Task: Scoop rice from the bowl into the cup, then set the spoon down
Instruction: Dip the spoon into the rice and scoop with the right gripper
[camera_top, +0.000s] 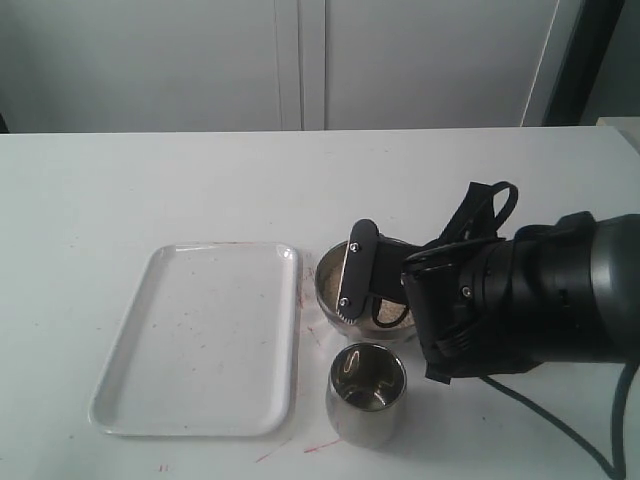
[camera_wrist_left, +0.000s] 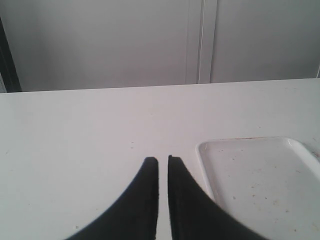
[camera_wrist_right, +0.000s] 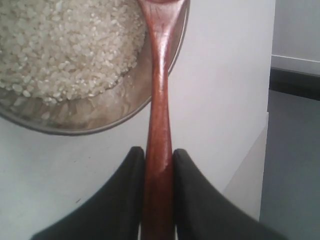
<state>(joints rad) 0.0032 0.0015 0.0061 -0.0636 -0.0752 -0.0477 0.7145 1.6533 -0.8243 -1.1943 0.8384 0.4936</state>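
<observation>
So, the right gripper (camera_wrist_right: 159, 152) is clamping the wooden spoon (camera_wrist_right: 159, 100) by its slim handle, both black fingers (camera_wrist_right: 125, 200) pressing against its sides. The handle is running straight out from the jaws and crossing over the rim of the steel bowl (camera_wrist_right: 105, 125). The spoon's oval end is sitting over the inside of the bowl but is mostly cut off at the edge of the wrist view, so there's no telling if it's carrying any grains. The rice (camera_wrist_right: 65, 45) is lying heaped in the bowl, with some bare shiny metal showing near the rim.

In the exterior view the right arm is reaching in from the right and hovering over the bowl, covering a good part of it. The steel cup (camera_top: 366, 395) is standing upright just beside the bowl, on the side nearer the camera. The white tray (camera_top: 200, 335) is lying to the left of both, its edge near the bowl.

The left gripper (camera_wrist_left: 163, 161) is holding nothing. Its fingers are drawn almost together with only a sliver between them, hanging above the white table (camera_wrist_left: 75, 140) next to a corner of the tray.
</observation>
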